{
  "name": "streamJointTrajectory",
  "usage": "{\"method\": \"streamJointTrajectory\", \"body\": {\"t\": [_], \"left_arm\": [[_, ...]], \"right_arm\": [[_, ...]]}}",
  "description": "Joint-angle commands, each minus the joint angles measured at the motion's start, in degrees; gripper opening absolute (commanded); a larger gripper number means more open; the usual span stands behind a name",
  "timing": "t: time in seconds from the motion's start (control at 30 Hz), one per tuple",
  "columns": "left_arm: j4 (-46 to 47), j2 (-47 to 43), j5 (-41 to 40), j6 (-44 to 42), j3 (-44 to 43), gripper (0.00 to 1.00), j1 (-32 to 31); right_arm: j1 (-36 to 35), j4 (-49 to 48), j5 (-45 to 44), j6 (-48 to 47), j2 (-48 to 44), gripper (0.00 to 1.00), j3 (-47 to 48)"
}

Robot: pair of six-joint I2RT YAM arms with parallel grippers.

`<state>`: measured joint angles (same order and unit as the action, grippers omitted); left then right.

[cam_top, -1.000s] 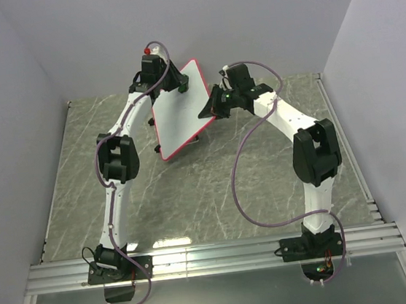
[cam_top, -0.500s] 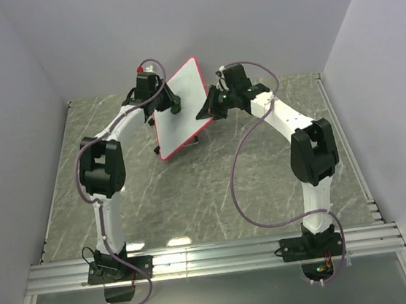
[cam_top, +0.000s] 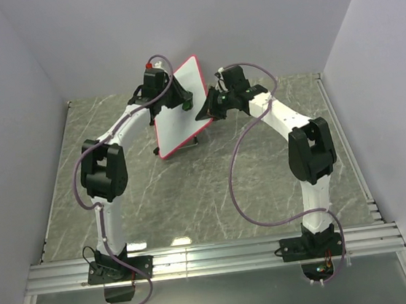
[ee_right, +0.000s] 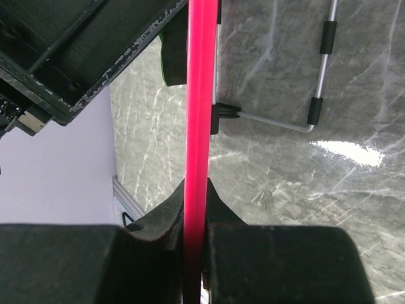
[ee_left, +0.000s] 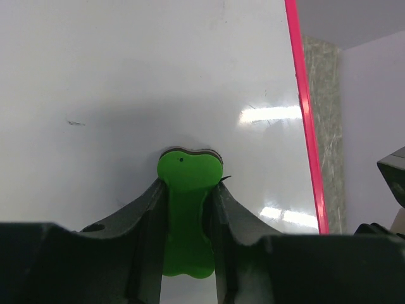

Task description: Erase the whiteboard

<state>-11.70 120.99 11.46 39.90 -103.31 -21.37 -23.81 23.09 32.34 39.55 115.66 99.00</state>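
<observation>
Whiteboard (cam_top: 179,118) is propped up tilted toward the back of the tabletop (cam_top: 193,197), sitting right between the two arms, so each end effector has it directly in front of its fingers. The right end effector (ee_right: 197,193) is clamped down tight on the pink-red frame (ee_right: 197,95) at the board's right-hand edge; from the right wrist cam you only see the whiteboard edge-on, as a pink strip running straight up out of the pinched fingers. Just off to the right of that grip, behind the board, there's a thin wire stand (ee_right: 278,121) with black sleeves, clipped to the board and resting on the marble-look tabletop. The left end effector (ee_left: 189,190) is squeezed narrow around a little green bone-shaped eraser (ee_left: 187,221), and the eraser's dark-edged far tip looks to be pressed against the white face just ahead of the fingers. Surface around it is pretty much clean, with glare patches off to the right of the grip and one tiny dark mark (ee_left: 76,123) up and to the left of it. Can't tell from these views whether the board's bottom edge is on the tabletop.
</observation>
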Motion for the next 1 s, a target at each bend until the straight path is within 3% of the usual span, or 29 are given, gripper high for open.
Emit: {"method": "streamJointTrajectory", "body": {"t": [0.0, 0.33, 0.7, 0.97], "left_arm": [[-10.44, 5.92, 8.05, 0.97, 1.79, 0.0, -6.06], [-9.56, 4.87, 8.58, 2.82, 6.89, 0.0, -8.78], [-12.9, 9.87, 0.24, 1.59, 4.16, 0.0, 1.93], [-9.74, 7.33, 0.84, 1.23, 10.76, 0.0, 2.65]], "right_arm": [[-5.81, -5.25, 6.69, -6.33, -0.34, 0.0, 2.34], [-5.81, -6.57, 6.69, -4.66, 0.97, 0.0, 3.3], [-5.81, -7.63, 5.81, -4.22, -0.87, 0.0, 0.23], [-5.89, -7.89, 5.19, -3.87, -1.05, 0.0, 0.23]]}}
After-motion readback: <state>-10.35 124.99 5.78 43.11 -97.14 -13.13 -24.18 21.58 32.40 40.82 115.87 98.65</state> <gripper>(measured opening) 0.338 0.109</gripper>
